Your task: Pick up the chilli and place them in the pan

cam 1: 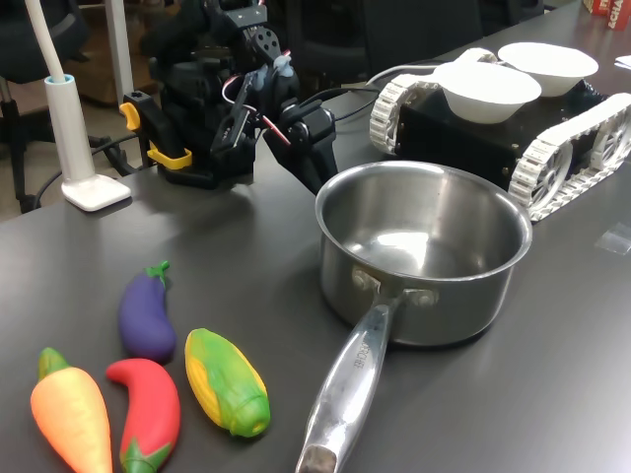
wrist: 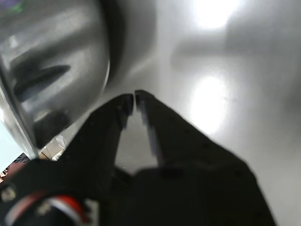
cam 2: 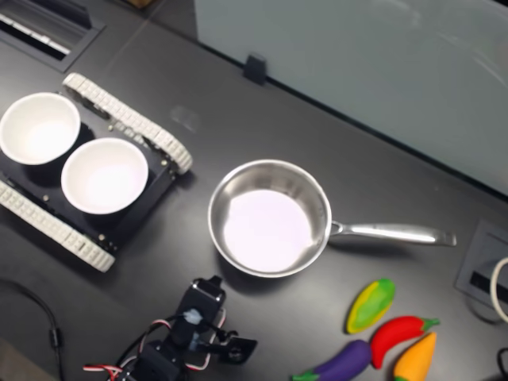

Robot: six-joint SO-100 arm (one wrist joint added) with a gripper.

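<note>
The chilli [cam 1: 148, 409] [cam 2: 399, 333] is a glossy red curved pepper lying on the dark table among the other toy vegetables, near the front left in the first exterior view. The steel pan [cam 1: 424, 246] [cam 2: 270, 218] stands upright and empty, and its long handle [cam 1: 345, 384] points toward the vegetables. My black gripper [wrist: 134, 96] [cam 1: 317, 180] [cam 2: 240, 349] hangs low beside the pan's outer wall [wrist: 56, 70], far from the chilli. Its jaws are shut with nothing between them.
An orange carrot [cam 1: 69, 414], a purple eggplant [cam 1: 146, 313] and a corn cob [cam 1: 227, 379] lie around the chilli. A tracked vehicle [cam 1: 552, 148] carrying two white bowls [cam 1: 488, 89] stands behind the pan. A white lamp base [cam 1: 94, 187] is at the first exterior view's left.
</note>
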